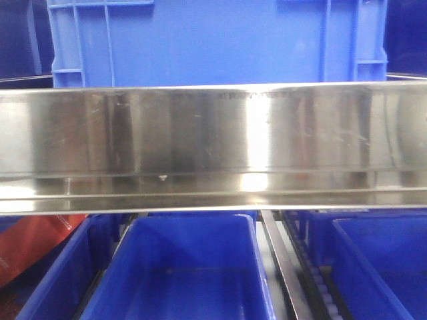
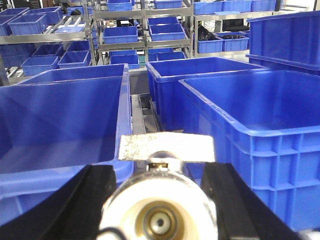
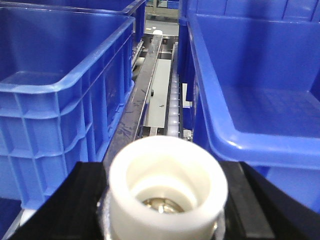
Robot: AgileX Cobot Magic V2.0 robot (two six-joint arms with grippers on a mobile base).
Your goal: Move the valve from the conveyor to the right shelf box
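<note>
In the left wrist view a valve (image 2: 161, 212) faces the camera end-on, showing a white cap, a silver rim and a flat silver tab above. My left gripper (image 2: 160, 202) is shut on it between black fingers (image 2: 92, 200). It hangs above the gap between blue boxes (image 2: 260, 125). In the right wrist view my right gripper (image 3: 167, 202) is shut on another valve (image 3: 167, 180), whose open white cap points forward, over a roller track between two blue boxes (image 3: 260, 100). The right shelf's shiny steel rail (image 1: 213, 147) crosses the front view. The conveyor is out of view.
A large blue crate (image 1: 220, 40) stands above the rail, with blue bins (image 1: 180, 267) below it and a red object (image 1: 33, 243) at lower left. More steel racks holding blue bins (image 2: 120, 35) stand in the background. The roller track (image 3: 162, 95) runs between the boxes.
</note>
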